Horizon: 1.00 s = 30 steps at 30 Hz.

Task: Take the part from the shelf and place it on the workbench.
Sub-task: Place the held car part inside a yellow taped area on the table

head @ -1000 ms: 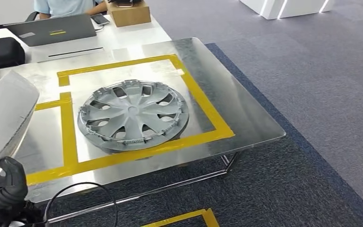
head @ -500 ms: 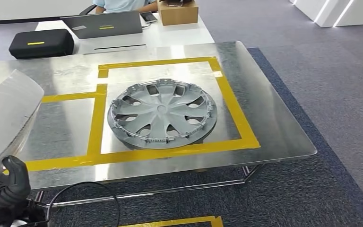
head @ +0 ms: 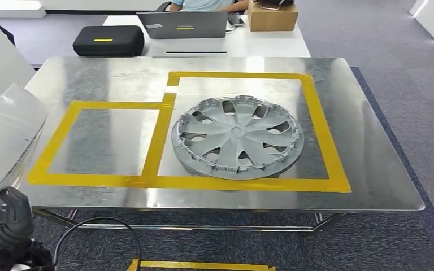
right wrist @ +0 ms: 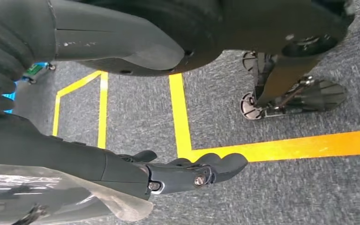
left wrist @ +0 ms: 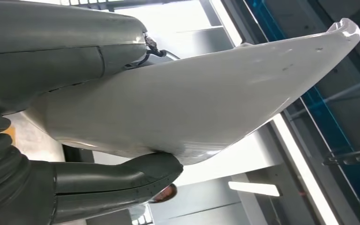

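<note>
We hold the white curved part (left wrist: 201, 93) in our left hand (left wrist: 75, 136): in the left wrist view the thick grey thumb (left wrist: 122, 180) presses against one face of the panel and the darker fingers (left wrist: 61, 47) lie across the other face, so the panel is clamped between them. From the head view the same part (head: 3, 141) rises at the near left, off the near left corner of the metal workbench (head: 367, 141) and not resting on it, with the dark left hand (head: 5, 226) below it. Our right hand (right wrist: 187, 171) hangs low over grey carpet (right wrist: 286, 187) crossed by yellow floor tape (right wrist: 281, 146); its fingers lie nearly straight and close together, and nothing is in them. On the workbench, yellow tape (head: 322, 130) marks two adjoining rectangles, a smaller one toward the left edge and a larger one toward the right edge. A grey wheel cover (head: 237, 137) lies flat inside the larger rectangle, nearer its near edge, with its rim reaching over the near strip of tape. The smaller rectangle shows bare metal. Beyond the far edge of the workbench stands a white table (head: 271, 42) carrying a black case (head: 108, 40), an open laptop (head: 183, 24) and a cardboard box (head: 272, 16). A person (head: 203, 4) sits behind the laptop, just past that table's far edge. A black cable (head: 99, 240) loops across the floor near the left hand.
</note>
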Available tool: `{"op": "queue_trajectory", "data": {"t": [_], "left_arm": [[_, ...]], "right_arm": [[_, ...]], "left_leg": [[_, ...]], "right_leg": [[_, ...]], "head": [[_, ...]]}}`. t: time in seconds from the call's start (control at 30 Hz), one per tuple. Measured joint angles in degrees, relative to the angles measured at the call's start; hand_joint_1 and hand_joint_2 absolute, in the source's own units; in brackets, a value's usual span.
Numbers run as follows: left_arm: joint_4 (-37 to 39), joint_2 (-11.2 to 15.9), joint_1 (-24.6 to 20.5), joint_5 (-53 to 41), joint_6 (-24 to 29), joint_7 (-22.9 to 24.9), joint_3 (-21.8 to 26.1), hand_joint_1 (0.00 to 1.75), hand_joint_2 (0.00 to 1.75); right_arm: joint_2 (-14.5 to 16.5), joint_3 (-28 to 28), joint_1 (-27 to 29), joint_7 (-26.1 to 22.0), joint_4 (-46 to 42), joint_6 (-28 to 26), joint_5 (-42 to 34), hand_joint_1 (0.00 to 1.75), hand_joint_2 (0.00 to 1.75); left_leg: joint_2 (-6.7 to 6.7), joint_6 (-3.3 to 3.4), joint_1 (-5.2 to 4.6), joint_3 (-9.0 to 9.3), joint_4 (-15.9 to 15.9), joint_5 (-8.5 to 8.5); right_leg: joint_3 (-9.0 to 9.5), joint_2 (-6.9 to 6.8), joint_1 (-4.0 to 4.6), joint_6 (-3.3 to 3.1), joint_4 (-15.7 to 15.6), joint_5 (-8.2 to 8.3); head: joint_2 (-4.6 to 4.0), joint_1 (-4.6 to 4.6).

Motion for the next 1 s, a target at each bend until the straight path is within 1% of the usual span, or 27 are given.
{"op": "queue_trajectory", "data": {"t": [0.03, 0.07, 0.1, 0.13, 0.17, 0.2, 0.23, 0.27, 0.3, 0.33, 0.37, 0.4, 0.47, 0.5, 0.53, 0.57, 0.6, 0.63, 0.67, 0.7, 0.73, 0.77, 0.8, 0.83, 0.87, 0.9, 1.0], "left_arm": [[-0.01, -0.01, -0.04, -0.01, 0.01, 0.0, 0.02, 1.75, 1.75], [-0.01, -0.02, -0.07, -0.03, 0.01, 0.0, 0.04, 1.75, 1.75], [-0.01, -0.02, -0.11, -0.03, 0.01, 0.0, 0.07, 1.75, 1.75], [-0.01, -0.02, -0.12, -0.03, -0.01, 0.0, 0.09, 1.75, 1.75], [-0.01, -0.03, -0.09, -0.03, -0.02, 0.0, 0.09, 1.75, 1.75], [-0.01, -0.03, -0.08, -0.02, -0.03, 0.0, 0.09, 1.75, 1.75], [-0.01, -0.03, -0.08, -0.02, -0.04, 0.0, 0.09, 1.75, 1.75], [-0.01, -0.03, -0.08, -0.02, -0.04, 0.0, 0.09, 1.75, 1.75], [-0.01, -0.03, -0.08, -0.03, -0.04, 0.0, 0.09, 1.75, 1.75], [-0.01, -0.03, -0.09, -0.03, -0.05, 0.0, 0.09, 1.75, 1.75], [-0.01, -0.03, -0.09, -0.03, -0.05, 0.0, 0.09, 1.75, 1.75], [-0.01, -0.03, -0.06, -0.03, -0.06, 0.0, 0.09, 1.75, 1.75], [-0.01, -0.02, 0.03, -0.02, -0.06, 0.0, 0.08, 1.75, 1.75], [-0.01, -0.02, 0.04, -0.03, -0.05, 0.0, 0.07, 1.75, 1.75], [-0.01, -0.01, -0.01, -0.03, -0.05, 0.0, 0.05, 1.75, 1.75], [-0.01, 0.0, -0.06, -0.03, -0.04, 0.0, 0.03, 1.75, 1.75], [-0.01, 0.01, -0.1, -0.03, -0.03, 0.0, 0.02, 1.75, 1.75], [-0.01, 0.02, -0.11, -0.03, -0.03, 0.0, 0.02, 1.75, 1.75], [-0.01, 0.02, -0.09, -0.01, -0.03, 0.0, 0.02, 1.75, 1.75], [-0.01, 0.02, -0.08, 0.01, -0.04, 0.0, 0.02, 1.75, 1.75], [-0.01, 0.02, -0.08, 0.03, -0.04, 0.0, 0.02, 1.75, 1.75], [-0.01, 0.02, -0.08, 0.04, -0.04, 0.0, 0.02, 1.75, 1.75], [-0.01, 0.02, -0.08, 0.03, -0.04, 0.0, 0.02, 1.75, 1.75], [-0.01, 0.02, -0.1, 0.03, -0.04, 0.0, 0.02, 1.75, 1.75], [-0.01, 0.01, -0.11, 0.01, -0.04, 0.0, 0.02, 1.75, 1.75], [-0.01, 0.01, -0.11, 0.01, -0.04, 0.0, 0.02, 1.75, 1.75], [-0.01, 0.02, -0.04, 0.02, -0.04, 0.0, 0.05, 1.75, 1.75]], "right_arm": [[0.0, -0.01, -0.08, -0.01, 0.0, -0.01, 0.0, 0.0, 1.75], [0.0, -0.01, -0.12, -0.01, 0.0, 0.0, 0.0, 0.0, 1.75], [0.0, -0.01, -0.1, -0.02, 0.0, 0.01, 0.0, 0.0, 1.75], [0.0, -0.01, -0.03, 0.0, 0.0, 0.01, 0.0, 0.0, 1.75], [0.0, -0.01, 0.08, 0.01, 0.0, 0.02, 0.0, 0.0, 1.75], [0.0, -0.01, 0.19, 0.02, 0.0, 0.02, 0.0, 0.0, 1.75], [0.0, 0.0, 0.28, 0.03, 0.0, 0.02, 0.0, 0.0, 1.75], [0.0, 0.0, 0.32, 0.03, 0.0, 0.02, 0.0, 0.0, 1.75], [0.0, 0.0, 0.34, 0.03, 0.0, 0.02, 0.0, 0.0, 1.75], [0.0, 0.0, 0.3, 0.03, 0.0, 0.02, 0.0, 0.0, 1.75], [0.0, 0.0, 0.24, 0.03, 0.0, 0.02, 0.0, 0.0, 1.75], [0.0, 0.0, 0.16, 0.03, 0.0, 0.02, 0.0, 0.0, 1.75], [0.01, 0.0, 0.01, 0.03, -0.01, 0.02, 0.0, 0.0, 1.75], [0.01, -0.01, -0.03, 0.02, -0.01, -0.01, -0.01, 0.0, 1.75], [0.01, -0.01, -0.03, 0.01, -0.01, -0.03, -0.01, 0.0, 1.75], [0.01, -0.02, 0.01, -0.01, -0.01, -0.04, -0.01, 0.0, 1.75], [0.01, -0.02, 0.1, -0.02, 0.0, -0.06, -0.02, 0.0, 1.75], [0.01, -0.02, 0.21, -0.01, 0.0, -0.04, -0.02, 0.0, 1.75], [0.02, -0.02, 0.31, -0.01, 0.0, -0.04, -0.02, 0.0, 1.75], [0.02, -0.02, 0.37, 0.0, 0.0, -0.03, -0.02, 0.0, 1.75], [0.02, -0.02, 0.39, 0.01, 0.0, -0.02, -0.02, 0.0, 1.75], [0.02, -0.02, 0.36, 0.01, 0.0, -0.02, -0.02, 0.0, 1.75], [0.02, -0.02, 0.33, 0.01, 0.0, -0.01, -0.02, 0.0, 1.75], [0.02, -0.02, 0.29, 0.0, 0.0, -0.01, -0.02, 0.0, 1.75], [0.02, -0.02, 0.25, -0.01, 0.0, -0.01, -0.02, 0.0, 1.75], [0.02, -0.02, 0.23, -0.01, 0.0, -0.01, -0.02, 0.0, 1.75], [0.0, -0.02, 0.22, 0.02, 0.0, -0.03, -0.02, 0.0, 1.75]], "left_leg": [[-0.63, 0.31, 0.2, 0.08, -0.21, 0.15], [-1.18, 0.56, 0.37, 0.17, -0.33, 0.26], [-1.79, 0.7, 0.4, 0.12, -0.32, 0.28], [-2.49, 0.79, 0.4, 0.08, -0.3, 0.28], [-3.24, 0.84, 0.39, 0.09, -0.27, 0.27], [-4.05, 0.85, 0.39, 0.13, -0.23, 0.26], [-4.88, 0.81, 0.4, 0.2, -0.19, 0.23], [-5.64, 0.73, 0.42, 0.3, -0.13, 0.17], [-6.3, 0.58, 0.42, 0.37, -0.05, 0.08], [-6.92, 0.36, 0.38, 0.32, 0.13, -0.04], [-7.4, 0.06, 0.38, 0.21, 0.25, -0.09], [-7.83, -0.28, 0.42, 0.06, 0.3, -0.06], [-8.42, -1.0, 0.58, -0.16, 0.21, 0.07], [-7.81, -1.35, 0.6, -0.31, 0.58, -0.24], [-6.76, -1.68, 0.58, -0.8, 1.75, -1.09], [-5.45, -1.98, 0.58, -1.83, 4.16, -2.56], [-4.16, -2.26, 0.6, -3.39, 7.68, -4.43], [-3.59, -2.47, 0.69, -5.21, 11.62, -6.22], [-3.36, -2.61, 0.77, -6.75, 14.94, -7.39], [-3.29, -2.68, 0.84, -7.51, 16.57, -7.54], [-3.27, -2.67, 0.88, -7.18, 15.95, -6.57], [-3.24, -2.57, 0.91, -5.74, 13.1, -4.7], [-3.09, -2.39, 0.9, -3.63, 8.96, -2.6], [-2.87, -2.16, 0.79, -1.58, 4.93, -1.22], [-2.69, -1.89, 0.69, -0.12, 1.98, -0.43], [-2.55, -1.76, 0.64, 0.59, 0.38, -0.25], [-2.6, -1.7, 0.59, 0.66, -0.18, -0.31]], "right_leg": [[-0.65, 1.46, -0.09, 0.25, 1.44, -1.02], [-2.1, 3.28, -0.18, 0.41, 4.32, -2.62], [-4.06, 4.75, -0.17, 0.46, 8.27, -4.43], [-6.3, 5.37, -0.16, 0.49, 12.43, -5.96], [-8.15, 5.59, -0.15, 0.51, 15.49, -6.59], [-9.07, 5.66, -0.14, 0.48, 16.41, -5.98], [-8.9, 5.79, -0.16, 0.41, 15.0, -4.24], [-7.69, 6.16, -0.21, 0.28, 11.5, -1.72], [-6.08, 6.99, -0.27, 0.1, 7.41, 0.36], [-4.6, 7.82, -0.35, -0.09, 3.84, 1.79], [-3.51, 8.45, -0.35, -0.33, 1.51, 2.47], [-3.01, 8.77, -0.28, -0.58, 0.64, 2.43], [-2.66, 8.12, -0.18, -1.18, 0.39, 2.62], [-2.54, 7.74, -0.22, -1.53, 0.22, 2.76], [-2.41, 7.31, -0.29, -1.88, 0.01, 2.86], [-2.3, 6.86, -0.36, -2.19, -0.17, 2.92], [-2.25, 6.45, -0.32, -2.38, -0.22, 2.88], [-2.25, 6.02, -0.28, -2.5, -0.21, 2.82], [-2.25, 5.62, -0.25, -2.54, -0.2, 2.77], [-2.23, 5.25, -0.24, -2.55, -0.19, 2.73], [-2.17, 4.98, -0.24, -2.52, -0.18, 2.68], [-2.05, 4.78, -0.24, -2.44, -0.17, 2.61], [-1.9, 4.65, -0.24, -2.31, -0.17, 2.51], [-1.8, 4.56, -0.12, -2.1, -0.13, 2.39], [-1.78, 4.51, -0.01, -1.86, -0.08, 2.3], [-1.85, 4.49, 0.14, -1.85, 0.02, 2.16], [-1.99, 4.47, 0.28, -2.12, 0.01, 2.09]], "head": [[0.0, 0.14], [0.0, 0.29], [0.0, 0.45], [0.0, 0.51], [0.0, 0.54], [-0.01, 0.55], [-0.01, 0.54], [-0.01, 0.55], [-0.01, 0.54], [0.0, 0.51], [-0.01, 0.51], [0.0, 0.5], [0.0, 0.52], [0.0, 0.44], [0.0, 0.34], [0.0, 0.24], [0.0, 0.13], [0.0, 0.09], [0.0, 0.08], [0.0, 0.09], [0.0, 0.08], [0.0, 0.08], [0.0, 0.09], [0.0, 0.09], [0.0, 0.12], [0.0, 0.16], [0.0, 0.23]]}}
